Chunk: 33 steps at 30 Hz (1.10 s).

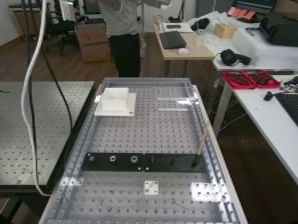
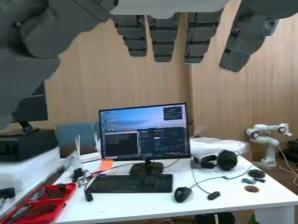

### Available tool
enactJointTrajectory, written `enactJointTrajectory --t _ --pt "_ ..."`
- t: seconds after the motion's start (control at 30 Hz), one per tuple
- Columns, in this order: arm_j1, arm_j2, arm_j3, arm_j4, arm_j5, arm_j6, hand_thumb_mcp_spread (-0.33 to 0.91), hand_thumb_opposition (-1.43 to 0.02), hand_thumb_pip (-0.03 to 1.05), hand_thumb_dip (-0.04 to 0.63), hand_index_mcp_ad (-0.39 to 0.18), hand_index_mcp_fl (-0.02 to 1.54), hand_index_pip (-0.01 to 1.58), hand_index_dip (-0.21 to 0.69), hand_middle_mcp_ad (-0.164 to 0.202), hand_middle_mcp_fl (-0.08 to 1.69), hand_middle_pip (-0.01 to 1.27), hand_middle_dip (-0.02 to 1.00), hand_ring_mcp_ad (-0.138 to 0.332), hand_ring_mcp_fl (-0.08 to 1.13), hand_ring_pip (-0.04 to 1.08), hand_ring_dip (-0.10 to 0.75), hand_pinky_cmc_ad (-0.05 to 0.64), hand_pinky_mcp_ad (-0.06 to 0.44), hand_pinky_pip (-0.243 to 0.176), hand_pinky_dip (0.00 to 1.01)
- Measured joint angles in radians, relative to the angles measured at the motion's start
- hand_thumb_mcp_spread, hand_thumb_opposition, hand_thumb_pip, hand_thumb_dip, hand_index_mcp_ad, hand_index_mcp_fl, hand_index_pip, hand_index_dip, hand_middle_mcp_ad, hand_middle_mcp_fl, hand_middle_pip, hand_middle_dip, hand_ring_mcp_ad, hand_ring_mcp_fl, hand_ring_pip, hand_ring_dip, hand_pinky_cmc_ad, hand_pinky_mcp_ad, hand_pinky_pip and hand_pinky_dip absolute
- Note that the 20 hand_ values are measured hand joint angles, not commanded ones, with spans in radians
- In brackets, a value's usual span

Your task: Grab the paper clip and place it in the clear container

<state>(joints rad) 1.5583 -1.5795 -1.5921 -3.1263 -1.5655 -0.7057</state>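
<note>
Hand (image 2: 163,37) wide, fingers straight, nothing held. It faces desk (image 2: 126,205), so we judge it must turn down to bench (image 1: 143,137). Thin dark mark on near side of black bar (image 1: 174,162), likely our clip (image 1: 179,204) (faint, we can't swear to it), long axis seemingly aslant to bar. Clip's bearing from hand: we cannot tell. Bright patch (image 1: 207,192), also near side of bar: container or glare, unsure.

Clear container (image 1: 173,109), pale-edged, toward far end of bench (image 1: 126,137); thin paper clip (image 1: 179,204) flat, near end.
</note>
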Motion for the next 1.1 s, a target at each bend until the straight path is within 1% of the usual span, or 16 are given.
enactJointTrajectory --t 0.07,0.13,0.23,0.3,0.4,0.43,0.57,0.67,0.73,0.77,0.8,0.87,0.9,0.93,1.0,1.1 --pt "0.0 -0.007 -0.017 0.006 0.016 -0.001 0.21 -0.6 0.21 0.007 0.016 -0.01 0.07 0.162 0.082 -0.03 0.13 0.08 0.138 0.02 0.11 0.017 0.351 0.281 -0.059 0.17" --pt "-0.002 -0.017 -0.03 0.009 0.028 0.002 0.21 -0.6 0.21 0.007 0.017 -0.01 0.07 0.169 0.099 -0.03 0.13 0.08 0.145 0.02 0.11 0.017 0.351 0.281 -0.059 0.17" --pt "-0.007 -0.033 -0.055 0.013 0.049 0.013 0.21 -0.62 0.23 0.003 0.021 -0.01 0.07 0.171 0.101 -0.03 0.13 0.08 0.152 0.02 0.11 0.017 0.346 0.278 -0.059 0.17" --pt "-0.011 -0.044 -0.076 0.022 0.067 0.017 0.24 -0.63 0.24 0.007 0.024 -0.01 0.07 0.169 0.101 -0.03 0.13 0.08 0.152 0.02 0.11 0.017 0.367 0.276 -0.059 0.17" --pt "-0.018 -0.059 -0.108 0.043 0.091 0.025 0.26 -0.63 0.26 0.007 0.024 -0.01 0.07 0.173 0.101 -0.03 0.14 0.09 0.152 0.02 0.11 0.017 0.365 0.286 -0.061 0.17" --pt "-0.021 -0.067 -0.123 0.056 0.103 0.026 0.28 -0.63 0.29 0.007 0.021 -0.01 0.07 0.173 0.099 -0.03 0.14 0.09 0.152 0.02 0.11 0.017 0.365 0.286 -0.061 0.17" --pt "-0.036 -0.102 -0.175 0.102 0.138 0.029 0.32 -0.66 0.34 0.044 0.024 -0.01 0.07 0.164 0.101 0.03 0.13 0.11 0.152 0.02 0.1 0.019 0.365 0.284 -0.061 0.18" --pt "-0.047 -0.124 -0.198 0.114 0.154 0.037 0.36 -0.69 0.4 0.089 0.012 0.0 0.09 0.164 0.101 0.04 0.14 0.13 0.152 0.02 0.1 0.019 0.367 0.284 -0.058 0.18" --pt "-0.058 -0.14 -0.215 0.127 0.162 0.042 0.37 -0.7 0.4 0.115 -0.002 -0.01 0.09 0.164 0.101 0.04 0.14 0.15 0.152 0.02 0.11 0.033 0.363 0.284 -0.058 0.18" --pt "-0.065 -0.148 -0.224 0.137 0.165 0.044 0.37 -0.71 0.42 0.138 -0.007 0.02 0.11 0.164 0.108 0.04 0.14 0.16 0.152 0.02 0.1 0.037 0.363 0.284 -0.058 0.18" --pt "-0.07 -0.154 -0.229 0.143 0.166 0.045 0.39 -0.71 0.44 0.143 -0.009 0.04 0.14 0.164 0.105 0.04 0.13 0.16 0.152 0.02 0.1 0.037 0.363 0.284 -0.058 0.18" --pt "-0.084 -0.168 -0.238 0.159 0.169 0.048 0.42 -0.71 0.48 0.176 -0.01 0.05 0.25 0.168 0.105 0.03 0.14 0.16 0.147 0.02 0.1 0.033 0.363 0.284 -0.058 0.18" --pt "-0.087 -0.17 -0.24 0.163 0.17 0.047 0.42 -0.73 0.48 0.178 -0.016 0.05 0.29 0.169 0.105 0.02 0.14 0.17 0.145 0.02 0.1 0.037 0.361 0.284 -0.058 0.18" --pt "-0.093 -0.178 -0.243 0.171 0.17 0.045 0.42 -0.72 0.48 0.202 -0.024 0.05 0.34 0.173 0.108 0.02 0.14 0.17 0.145 0.02 0.11 0.04 0.365 0.284 -0.056 0.19" --pt "-0.102 -0.193 -0.243 0.179 0.17 0.04 0.42 -0.74 0.48 0.222 -0.037 0.05 0.4 0.173 0.103 0.02 0.13 0.17 0.145 0.02 0.1 0.042 0.365 0.284 -0.044 0.19" --pt "-0.123 -0.231 -0.233 0.187 0.165 0.029 0.42 -0.74 0.48 0.227 -0.038 0.05 0.47 0.169 0.108 0.02 0.13 0.17 0.145 0.02 0.11 0.044 0.361 0.284 -0.044 0.19"
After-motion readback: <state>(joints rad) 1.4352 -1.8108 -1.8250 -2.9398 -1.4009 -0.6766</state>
